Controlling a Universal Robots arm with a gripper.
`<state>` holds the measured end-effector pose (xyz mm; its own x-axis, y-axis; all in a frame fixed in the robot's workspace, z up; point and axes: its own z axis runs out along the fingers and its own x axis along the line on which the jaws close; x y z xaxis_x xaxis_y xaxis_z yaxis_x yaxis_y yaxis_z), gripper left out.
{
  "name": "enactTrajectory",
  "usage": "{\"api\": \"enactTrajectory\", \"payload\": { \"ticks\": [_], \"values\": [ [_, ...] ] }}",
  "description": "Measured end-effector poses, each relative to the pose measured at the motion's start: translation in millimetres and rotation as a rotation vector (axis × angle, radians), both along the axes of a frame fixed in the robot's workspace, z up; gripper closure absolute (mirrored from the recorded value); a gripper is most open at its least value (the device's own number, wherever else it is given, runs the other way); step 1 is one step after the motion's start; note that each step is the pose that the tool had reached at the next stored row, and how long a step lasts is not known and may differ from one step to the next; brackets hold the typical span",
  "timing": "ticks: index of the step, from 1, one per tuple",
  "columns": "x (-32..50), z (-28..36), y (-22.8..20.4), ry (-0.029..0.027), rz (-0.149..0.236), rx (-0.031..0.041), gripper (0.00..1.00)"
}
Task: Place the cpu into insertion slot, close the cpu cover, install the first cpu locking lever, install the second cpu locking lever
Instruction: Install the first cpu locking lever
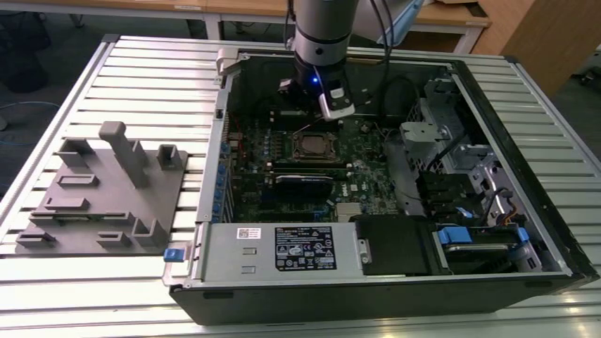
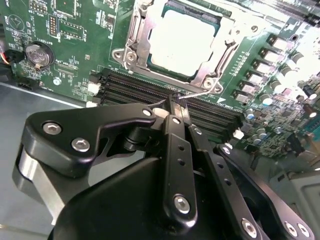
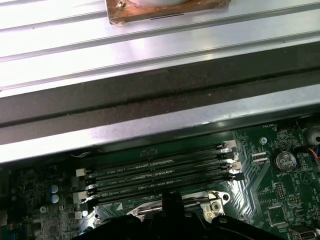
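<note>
Second wrist view: cpu point(image 2: 182, 42) seated, cpu cover point(image 2: 140, 49) down; pincer point(image 2: 174, 106) clenched, tips at locking lever point(image 2: 202, 93), likely to push it.

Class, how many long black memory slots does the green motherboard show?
4. The memory slots lie side by side in the first wrist view, between the case wall and the insertion slot; others may be hidden.
</note>
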<state>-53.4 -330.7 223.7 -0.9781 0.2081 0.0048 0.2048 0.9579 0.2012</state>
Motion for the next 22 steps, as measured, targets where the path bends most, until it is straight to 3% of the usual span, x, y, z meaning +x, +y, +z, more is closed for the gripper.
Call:
{"api": "enactTrajectory", "payload": {
  "ticks": [3,8,22],
  "values": [
    [0.0,-0.2,0.1,0.0,-0.007,0.0096,0.89],
    [0.1,-0.5,0.0,-0.0001,-0.007,0.0134,0.89],
    [0.1,-3.6,0.1,0.0,-0.007,0.0136,0.89]
  ]
}}
